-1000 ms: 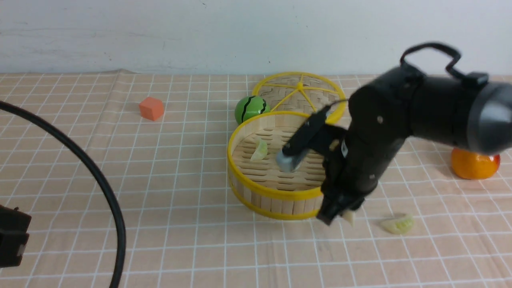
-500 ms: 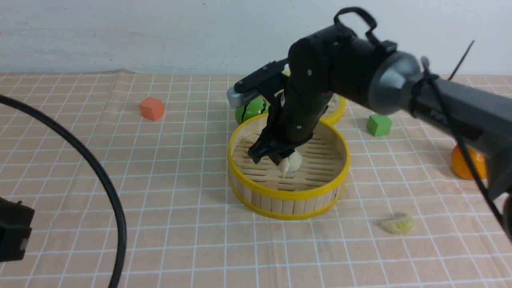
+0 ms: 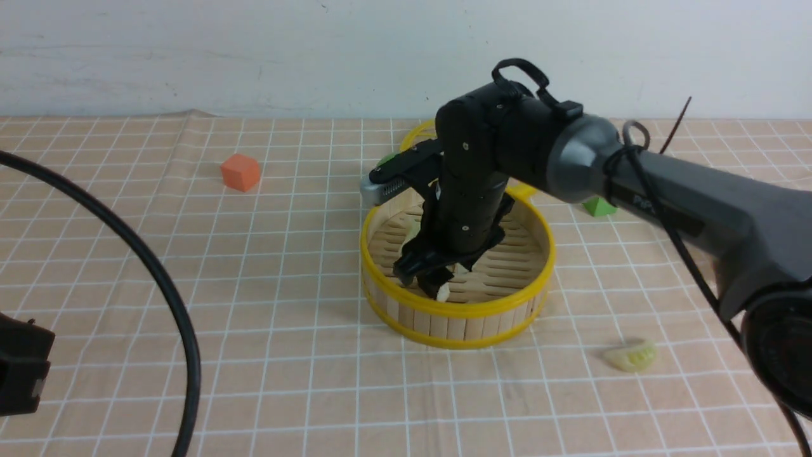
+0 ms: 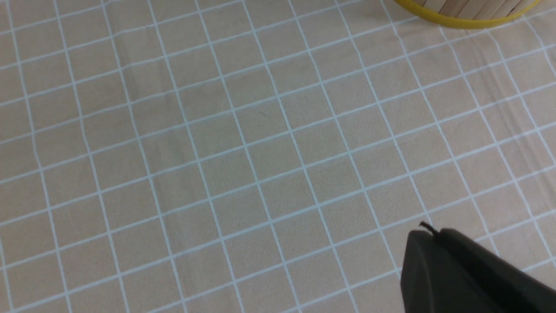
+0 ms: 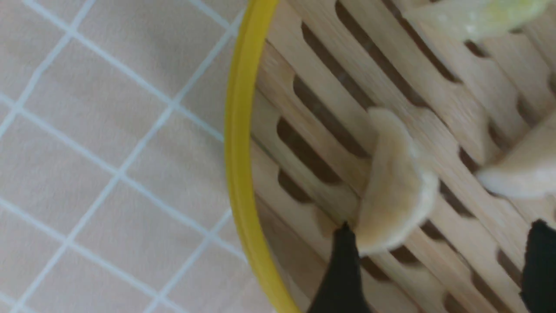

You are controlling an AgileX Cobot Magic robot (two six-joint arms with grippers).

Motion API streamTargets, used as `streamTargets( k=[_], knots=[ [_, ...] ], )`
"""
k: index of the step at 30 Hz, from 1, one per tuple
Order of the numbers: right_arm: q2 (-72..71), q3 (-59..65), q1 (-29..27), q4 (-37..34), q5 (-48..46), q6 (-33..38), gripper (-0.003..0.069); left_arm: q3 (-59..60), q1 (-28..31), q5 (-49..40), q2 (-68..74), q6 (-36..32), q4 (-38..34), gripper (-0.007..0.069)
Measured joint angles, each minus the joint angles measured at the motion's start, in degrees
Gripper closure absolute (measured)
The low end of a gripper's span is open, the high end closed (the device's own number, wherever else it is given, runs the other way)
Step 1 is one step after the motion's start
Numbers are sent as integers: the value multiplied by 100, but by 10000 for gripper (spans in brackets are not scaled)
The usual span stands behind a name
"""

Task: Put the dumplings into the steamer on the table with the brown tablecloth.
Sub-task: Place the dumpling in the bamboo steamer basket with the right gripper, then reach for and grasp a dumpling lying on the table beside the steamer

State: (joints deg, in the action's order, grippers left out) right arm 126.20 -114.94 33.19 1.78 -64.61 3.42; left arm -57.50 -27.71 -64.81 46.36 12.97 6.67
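My right gripper [image 3: 434, 279] reaches down inside the steamer [image 3: 457, 310] near its front rim. In the right wrist view the gripper [image 5: 441, 226] is open, jaws wide apart. A cream dumpling [image 5: 393, 191] lies on the slotted floor against one fingertip [image 5: 343, 256]; it also shows in the front view [image 3: 442, 291]. Two more dumplings lie in the steamer, a cream one [image 5: 521, 174] and a greenish one [image 5: 478, 17]. A fourth dumpling [image 3: 630, 355] lies on the brown tablecloth [image 3: 285, 285] to the steamer's front right. My left gripper [image 4: 428, 237] is shut and empty above the cloth.
The woven lid [image 3: 419, 136] and a green striped ball [image 3: 382, 162] sit behind the steamer, mostly hidden by my right arm. An orange cube [image 3: 240, 172] is at the back left, a green cube [image 3: 596, 206] at the right. A black cable [image 3: 158, 279] arcs across the left.
My right arm carried a cream dumpling from the cloth by the steamer's front right into the steamer, lowered it toward the front rim, and its jaws have opened.
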Motion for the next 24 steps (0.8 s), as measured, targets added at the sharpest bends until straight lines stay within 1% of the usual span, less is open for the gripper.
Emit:
streamTargets(
  k=[4,7,9,12,15,16,17,19,20,21,23,24],
  knots=[
    [-711,-4,-23,344,-513,89,81,0,0,0,0,0,0,637],
    [-1333,156,-215,474,-543,111,78,0,0,-14,0,0,0,636],
    [-1933,723,-468,379,-550,80,78,0,0,-19,0,0,7,634],
    [-2465,1527,-782,188,-556,10,81,0,0,-25,0,0,1,630],
    [-3091,2881,-1249,26,-522,-99,88,0,0,-25,0,0,-2,628],
    [-3119,2962,-1275,18,-522,-99,89,0,0,-25,0,0,-2,628],
    [-3322,3668,-1511,-14,-244,-91,92,0,0,-25,0,0,-5,627],
    [-3383,4129,-1651,-13,104,145,93,0,0,-25,0,0,-16,626],
    [-3383,4170,-1669,-13,138,180,93,0,0,-25,0,0,-23,625],
    [-3377,4346,-1701,-19,312,387,93,0,0,-25,0,0,-29,624],
    [-3279,4579,-1697,-84,700,1075,93,0,0,-25,0,0,-47,623],
    [-3242,4592,-1692,-103,787,1239,93,0,0,-25,0,0,-47,623]
  ],
)
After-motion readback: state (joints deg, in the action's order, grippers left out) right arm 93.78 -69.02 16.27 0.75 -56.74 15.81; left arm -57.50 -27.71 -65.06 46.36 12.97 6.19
